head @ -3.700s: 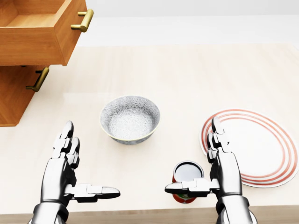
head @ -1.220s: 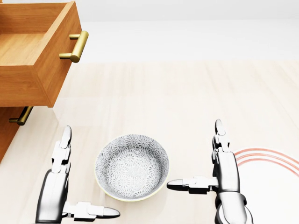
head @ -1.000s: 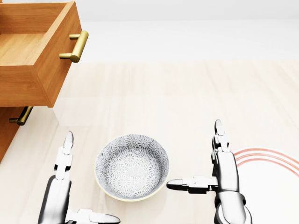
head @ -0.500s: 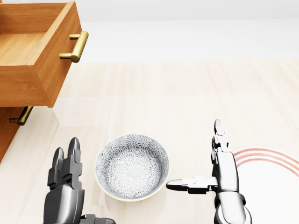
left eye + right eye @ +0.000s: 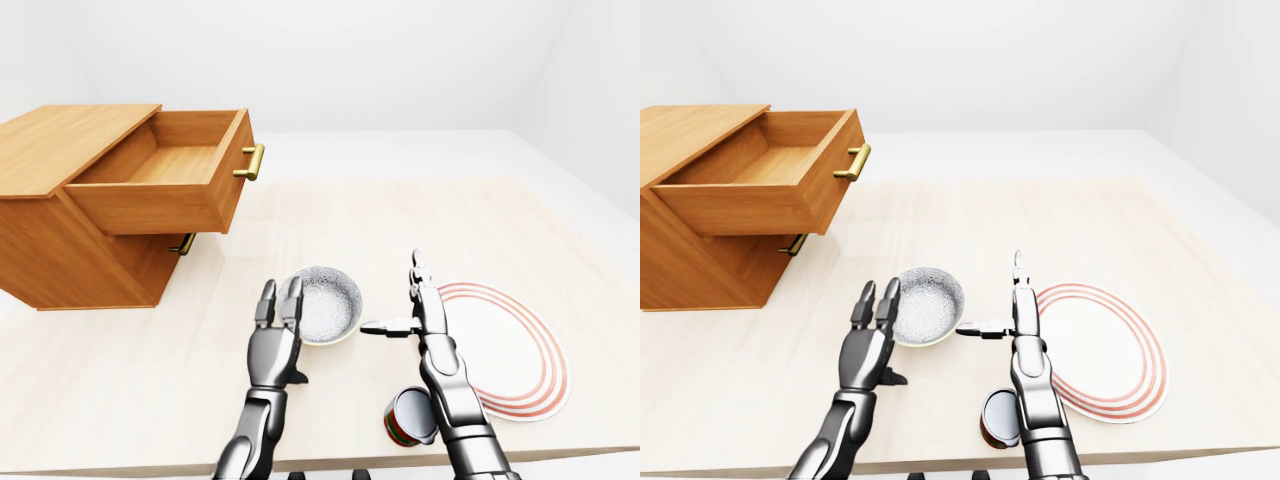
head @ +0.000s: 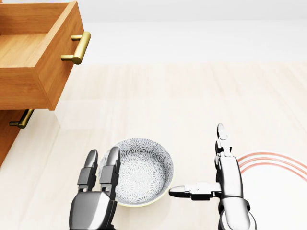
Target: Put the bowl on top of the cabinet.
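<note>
Low in the head view, the bowl (image 6: 144, 167) sits upright on the desk (image 6: 168, 96), flanked by both robot hands and not yet lifted. The left robot hand (image 6: 98, 191) is open, its fingers straight and raised against the bowl's left rim. They overlap it in this view, but I cannot tell whether they touch. The right robot hand (image 6: 228, 184) is open too, one finger pointing up the view and the thumb stretched left, its tip just beside the right rim. This looks like the set-up for a grasp of the bowl's left rim with the left hand alone. The cabinet (image 5: 70, 145) stands at the left of the left-eye view, its flat top well apart from the bowl. Its drawer (image 5: 165, 185) is pulled out and overhangs the desk, so the lift would likely have to clear it. The plate (image 5: 520, 350) and cup (image 5: 405, 420) lie to the right, off that path, though the cup sits close to the right forearm.
</note>
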`<state>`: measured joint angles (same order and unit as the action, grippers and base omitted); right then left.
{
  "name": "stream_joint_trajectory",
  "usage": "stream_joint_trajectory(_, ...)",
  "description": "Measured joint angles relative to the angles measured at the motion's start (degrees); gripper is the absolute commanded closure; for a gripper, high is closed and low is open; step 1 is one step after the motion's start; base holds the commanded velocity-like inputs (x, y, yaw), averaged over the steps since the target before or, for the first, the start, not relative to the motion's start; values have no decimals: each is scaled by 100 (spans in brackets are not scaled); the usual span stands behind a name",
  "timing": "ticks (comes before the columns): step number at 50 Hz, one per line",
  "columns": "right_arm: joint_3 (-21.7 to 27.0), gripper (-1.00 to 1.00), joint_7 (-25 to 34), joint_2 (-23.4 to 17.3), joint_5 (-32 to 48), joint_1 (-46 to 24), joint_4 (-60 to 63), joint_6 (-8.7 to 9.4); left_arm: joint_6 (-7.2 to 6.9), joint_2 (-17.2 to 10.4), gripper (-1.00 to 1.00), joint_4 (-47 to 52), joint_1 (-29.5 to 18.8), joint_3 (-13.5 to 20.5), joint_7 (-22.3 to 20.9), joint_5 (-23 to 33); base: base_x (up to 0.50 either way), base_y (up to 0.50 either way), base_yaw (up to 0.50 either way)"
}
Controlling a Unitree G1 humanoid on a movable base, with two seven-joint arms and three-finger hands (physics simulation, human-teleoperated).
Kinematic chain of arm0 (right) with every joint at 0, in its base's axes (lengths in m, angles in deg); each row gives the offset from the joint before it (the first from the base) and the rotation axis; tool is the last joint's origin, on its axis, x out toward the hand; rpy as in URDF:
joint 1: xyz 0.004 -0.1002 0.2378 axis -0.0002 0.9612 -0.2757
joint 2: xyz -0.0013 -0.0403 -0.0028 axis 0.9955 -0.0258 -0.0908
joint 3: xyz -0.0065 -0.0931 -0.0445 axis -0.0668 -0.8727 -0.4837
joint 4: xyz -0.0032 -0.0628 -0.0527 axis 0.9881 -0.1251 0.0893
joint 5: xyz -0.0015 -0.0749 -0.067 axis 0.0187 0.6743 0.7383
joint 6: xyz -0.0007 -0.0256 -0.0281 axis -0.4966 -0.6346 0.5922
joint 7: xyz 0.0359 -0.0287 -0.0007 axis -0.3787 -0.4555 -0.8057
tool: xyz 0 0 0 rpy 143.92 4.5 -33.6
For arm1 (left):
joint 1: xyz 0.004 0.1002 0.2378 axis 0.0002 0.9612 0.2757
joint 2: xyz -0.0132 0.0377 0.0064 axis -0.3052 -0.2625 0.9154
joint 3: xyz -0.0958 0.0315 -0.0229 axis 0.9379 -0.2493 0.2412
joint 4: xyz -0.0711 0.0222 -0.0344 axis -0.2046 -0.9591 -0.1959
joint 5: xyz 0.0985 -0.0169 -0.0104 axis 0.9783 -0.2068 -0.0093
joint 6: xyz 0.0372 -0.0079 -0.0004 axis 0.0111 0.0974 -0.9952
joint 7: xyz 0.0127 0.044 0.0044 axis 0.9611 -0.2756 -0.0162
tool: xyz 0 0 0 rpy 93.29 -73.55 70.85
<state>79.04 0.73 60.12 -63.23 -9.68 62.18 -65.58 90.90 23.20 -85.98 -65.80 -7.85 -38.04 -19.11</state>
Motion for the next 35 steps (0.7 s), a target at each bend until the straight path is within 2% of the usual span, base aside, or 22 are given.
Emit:
stream_joint_trajectory(6,-10,-100,17,3,16,0,-8,-4,1,4,-100,-116,-171,-55,0,253,0,0,0)
stream_joint_trajectory(7,-11,-100,20,3,18,-1,-12,-6,0,4,-42,-132,-192,-63,0,283,0,0,0)
stream_joint_trajectory(8,-12,-100,22,3,19,-2,-15,-8,2,4,83,-159,-210,-72,0,310,0,0,0)
stream_joint_trajectory(9,-12,-100,24,3,21,-3,-17,-9,2,4,92,-190,-225,-84,0,329,0,0,0)
stream_joint_trajectory(24,-40,-100,53,16,43,2,-31,-34,2,-7,86,-531,-341,-204,0,617,0,0,0)
stream_joint_trajectory(33,-58,-100,79,25,44,18,-3,-50,2,-17,71,-595,-585,-190,0,733,0,0,0)
stream_joint_trajectory(35,-62,-100,83,27,45,21,1,-56,2,-19,62,-594,-605,-190,1,743,0,0,0)
